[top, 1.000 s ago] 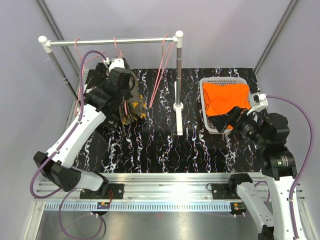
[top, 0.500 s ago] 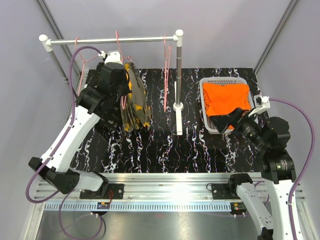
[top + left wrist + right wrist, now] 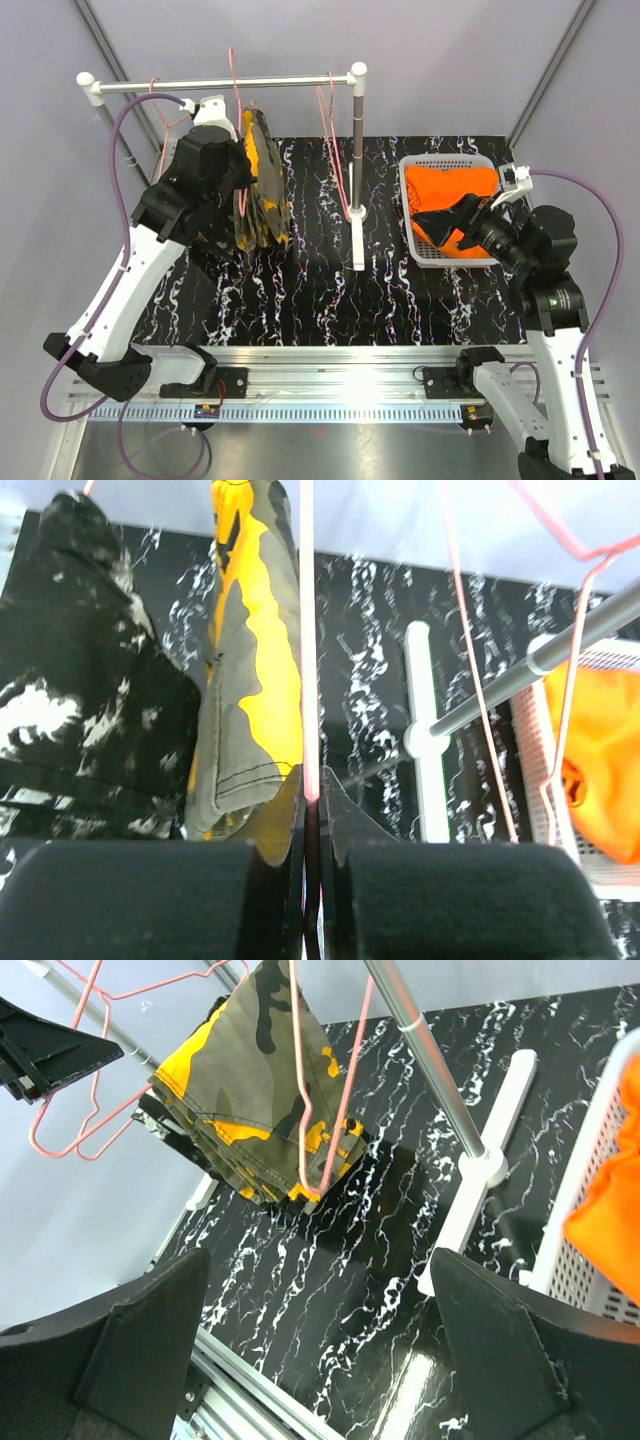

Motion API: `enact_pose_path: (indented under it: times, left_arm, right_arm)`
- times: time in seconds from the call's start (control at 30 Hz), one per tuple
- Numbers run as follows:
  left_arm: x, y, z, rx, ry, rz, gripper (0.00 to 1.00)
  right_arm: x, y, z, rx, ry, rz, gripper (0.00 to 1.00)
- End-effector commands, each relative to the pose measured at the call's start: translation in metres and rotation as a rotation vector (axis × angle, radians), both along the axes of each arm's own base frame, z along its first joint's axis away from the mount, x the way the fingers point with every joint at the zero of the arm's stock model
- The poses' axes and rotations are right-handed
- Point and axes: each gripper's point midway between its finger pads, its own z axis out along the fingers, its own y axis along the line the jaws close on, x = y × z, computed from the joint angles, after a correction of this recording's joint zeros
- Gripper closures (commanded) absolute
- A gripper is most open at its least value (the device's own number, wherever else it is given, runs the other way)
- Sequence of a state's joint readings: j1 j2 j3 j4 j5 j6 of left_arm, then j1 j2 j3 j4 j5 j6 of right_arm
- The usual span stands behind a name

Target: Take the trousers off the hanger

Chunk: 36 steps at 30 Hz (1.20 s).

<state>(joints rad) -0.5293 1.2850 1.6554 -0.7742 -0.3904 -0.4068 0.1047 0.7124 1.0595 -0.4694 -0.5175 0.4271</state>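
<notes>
The olive camouflage trousers (image 3: 262, 185) hang folded over a pink wire hanger (image 3: 307, 630) below the rail (image 3: 220, 84). My left gripper (image 3: 243, 160) is shut on that hanger's wire; in the left wrist view the wire runs between the closed fingertips (image 3: 312, 780). The black speckled trousers (image 3: 80, 680) hang just left of the camouflage pair (image 3: 250, 680). The orange trousers (image 3: 450, 195) lie in the white basket (image 3: 480, 160). My right gripper (image 3: 455, 222) is open and empty over the basket's near left part; its view shows the camouflage pair (image 3: 260, 1090).
The rail stands on a grey post (image 3: 356, 140) with a white foot (image 3: 357, 245) in the middle of the black marbled table (image 3: 320, 300). Empty pink hangers hang near the post (image 3: 335, 150) and at the rail's left end (image 3: 160, 110).
My left arm has lifted the hanger with the camouflage trousers up and back toward the rail. The right gripper has shifted slightly back over the basket. The empty hanger near the post has swung.
</notes>
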Motion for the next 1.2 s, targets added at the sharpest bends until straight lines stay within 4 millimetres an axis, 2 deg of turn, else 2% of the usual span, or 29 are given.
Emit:
enact_pose_path:
  times: [0.0, 0.17, 0.2, 0.33, 0.37, 0.43, 0.47, 0.53, 0.57, 0.6, 0.63, 0.7, 0.83, 0.87, 0.93, 1.0, 1.03, 1.07, 1.13, 1.17]
  left_arm:
    - [-0.003, 0.002, 0.116, -0.184, -0.359, -0.012, 1.0]
    - [-0.009, 0.001, 0.128, -0.204, -0.388, -0.039, 1.0]
    - [-0.011, -0.002, 0.13, -0.211, -0.392, -0.054, 1.0]
    - [-0.019, -0.003, 0.136, -0.235, -0.392, -0.078, 1.0]
    - [-0.024, -0.002, 0.14, -0.245, -0.397, -0.084, 1.0]
    - [-0.032, -0.002, 0.14, -0.272, -0.389, -0.098, 1.0]
    - [-0.039, 0.001, 0.143, -0.285, -0.397, -0.1, 1.0]
    - [-0.045, -0.003, 0.135, -0.314, -0.374, -0.12, 1.0]
    - [-0.055, 0.0, 0.138, -0.334, -0.389, -0.135, 1.0]
    - [-0.056, -0.007, 0.128, -0.35, -0.366, -0.161, 1.0]
    - [-0.061, -0.007, 0.128, -0.366, -0.368, -0.17, 1.0]
    - [-0.072, -0.009, 0.119, -0.397, -0.353, -0.189, 1.0]
    - [-0.093, -0.018, 0.109, -0.456, -0.336, -0.254, 1.0]
    - [-0.097, -0.019, 0.107, -0.465, -0.332, -0.263, 1.0]
    - [-0.108, -0.022, 0.102, -0.499, -0.323, -0.289, 1.0]
    - [-0.116, -0.023, 0.103, -0.539, -0.328, -0.299, 1.0]
    - [-0.122, -0.018, 0.103, -0.554, -0.336, -0.294, 1.0]
    - [-0.125, -0.018, 0.104, -0.576, -0.339, -0.294, 1.0]
    - [-0.131, -0.013, 0.107, -0.605, -0.353, -0.288, 1.0]
    - [-0.136, -0.01, 0.109, -0.629, -0.363, -0.287, 1.0]
  right_arm:
    - [0.004, 0.008, 0.039, -0.015, -0.134, 0.064, 0.01]
    - [0.004, 0.028, 0.044, -0.037, -0.14, 0.226, 0.0]
    - [0.009, 0.032, 0.045, -0.044, -0.124, 0.252, 0.01]
    - [0.02, 0.056, 0.031, -0.186, -0.093, 0.283, 0.01]
    - [0.016, 0.069, 0.021, -0.27, -0.095, 0.299, 0.01]
    - [0.022, 0.079, 0.022, -0.318, -0.103, 0.293, 0.01]
    - [0.018, 0.088, 0.027, -0.318, -0.115, 0.314, 0.0]
    - [0.02, 0.094, 0.029, -0.317, -0.124, 0.299, 0.0]
    - [0.012, 0.104, 0.032, -0.309, -0.144, 0.322, 0.0]
    - [0.01, 0.107, 0.032, -0.312, -0.155, 0.321, 0.0]
    - [0.013, 0.107, 0.032, -0.322, -0.16, 0.281, 0.0]
    - [0.001, 0.126, 0.033, -0.323, -0.194, 0.305, 0.0]
    - [-0.005, 0.15, 0.037, -0.33, -0.233, 0.23, 0.01]
    - [-0.004, 0.156, 0.032, -0.339, -0.232, 0.215, 0.01]
    - [-0.013, 0.17, 0.031, -0.342, -0.247, 0.194, 0.01]
    - [-0.015, 0.186, 0.029, -0.313, -0.265, 0.168, 0.02]
    - [-0.02, 0.195, 0.036, -0.276, -0.289, 0.141, 0.02]
    - [-0.02, 0.203, 0.026, -0.29, -0.288, 0.134, 0.03]
    - [-0.017, 0.209, 0.021, -0.291, -0.292, 0.066, 0.04]
    - [-0.021, 0.223, 0.016, -0.285, -0.301, 0.065, 0.05]
